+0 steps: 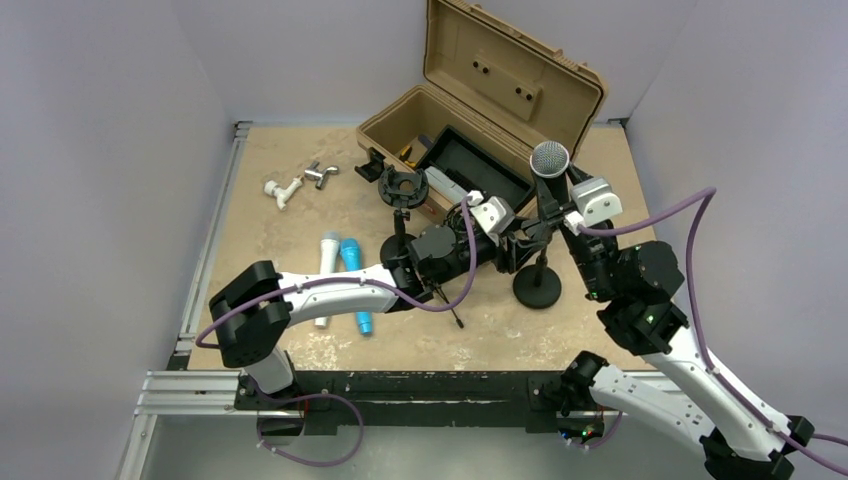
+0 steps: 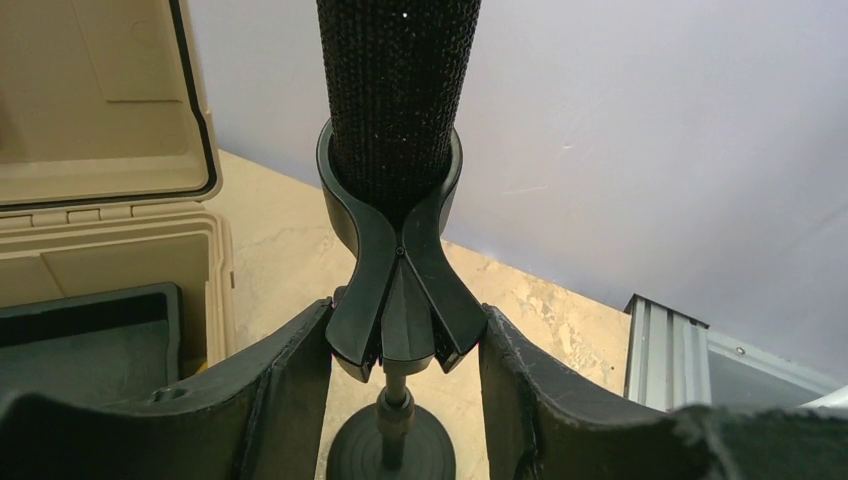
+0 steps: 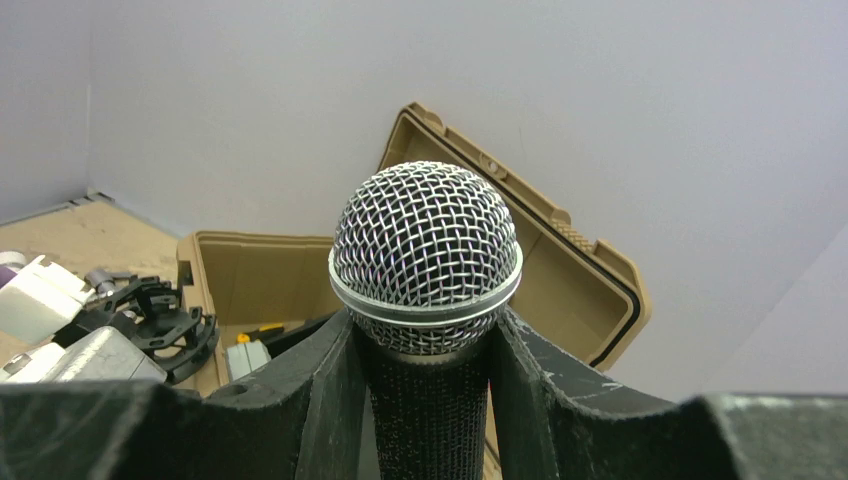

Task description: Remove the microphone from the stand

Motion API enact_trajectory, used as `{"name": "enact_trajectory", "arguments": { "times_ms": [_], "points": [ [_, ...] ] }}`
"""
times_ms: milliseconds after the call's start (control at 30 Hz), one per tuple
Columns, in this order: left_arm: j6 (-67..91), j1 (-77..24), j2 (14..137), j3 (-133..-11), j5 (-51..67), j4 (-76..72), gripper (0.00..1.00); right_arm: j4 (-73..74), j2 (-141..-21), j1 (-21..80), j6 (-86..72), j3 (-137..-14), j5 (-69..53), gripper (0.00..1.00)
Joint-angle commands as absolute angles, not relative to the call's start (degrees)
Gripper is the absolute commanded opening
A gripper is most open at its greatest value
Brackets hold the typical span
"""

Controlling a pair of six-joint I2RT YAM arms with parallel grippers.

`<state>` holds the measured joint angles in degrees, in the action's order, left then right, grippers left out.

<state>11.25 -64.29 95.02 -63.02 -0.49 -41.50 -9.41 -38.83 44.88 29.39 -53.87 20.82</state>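
Toward the right side of the desk (image 1: pixel 300 170), the microphone (image 3: pixel 427 250) is sitting upright in the clip (image 2: pixel 395 290) of the stand (image 1: pixel 538 288), just in front of the open case (image 1: pixel 470 120). The right jaws are squeezing its black body right under the mesh head. The left jaws are pinching the clip's lower part from both sides (pads look to be touching it). Step in hand: pulling the microphone free. Best bet, I'd say, is the right arm (image 1: pixel 650 300) lifting straight along the body's axis, no twisting, with the left pinning the clip so the base isn't tipping or sliding. The left arm (image 1: pixel 330 290) is reaching low across the desk, forearm near level. The right arm is folding up from the right, wrist pointing in at the head.
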Motion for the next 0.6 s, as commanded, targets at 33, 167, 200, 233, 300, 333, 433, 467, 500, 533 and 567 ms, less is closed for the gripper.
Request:
{"name": "enact_trajectory", "arguments": {
  "times_ms": [33,167,200,233,300,333,433,467,500,533,567],
  "points": [
    [11.6,-63.7,95.5,-65.5,-7.1,-34.4,0.25,-19.2,-36.1,45.4,28.3,-53.5,16.2,0.00],
    [12.8,-63.7,95.5,-66.8,-10.0,-32.5,0.41,-19.6,-36.4,45.4,28.0,-51.9,19.8,0.00],
    [12.8,-63.7,95.6,-67.1,-10.2,-31.9,0.42,-20.1,-36.3,45.4,28.1,-51.7,20.5,0.00],
    [12.9,-63.7,95.7,-67.2,-10.3,-31.6,0.44,-20.3,-36.3,45.4,28.2,-51.6,21.1,0.00],
    [13.0,-63.7,95.7,-67.1,-10.2,-31.6,0.47,-20.1,-36.8,45.4,28.8,-51.7,22.2,0.00],
    [13.1,-63.7,95.7,-67.1,-10.2,-31.6,0.50,-19.7,-37.1,45.4,28.9,-51.9,22.6,0.00],
    [13.1,-63.8,95.7,-67.1,-10.2,-31.4,0.62,-19.5,-37.4,45.4,28.9,-51.8,23.3,0.00],
    [13.1,-63.7,95.7,-67.1,-10.2,-31.4,0.63,-19.7,-37.3,45.4,28.9,-51.6,23.2,0.00],
    [13.1,-63.7,95.7,-67.1,-10.2,-31.5,0.64,-20.0,-37.2,45.4,28.8,-51.5,23.1,0.00],
    [13.1,-63.7,95.8,-67.2,-10.1,-31.5,0.65,-20.0,-37.2,45.4,28.9,-51.5,23.2,0.00],
    [13.1,-63.7,95.9,-67.4,-9.9,-31.4,0.66,-19.9,-37.3,45.4,29.0,-51.6,23.3,0.00]
  ]
}}
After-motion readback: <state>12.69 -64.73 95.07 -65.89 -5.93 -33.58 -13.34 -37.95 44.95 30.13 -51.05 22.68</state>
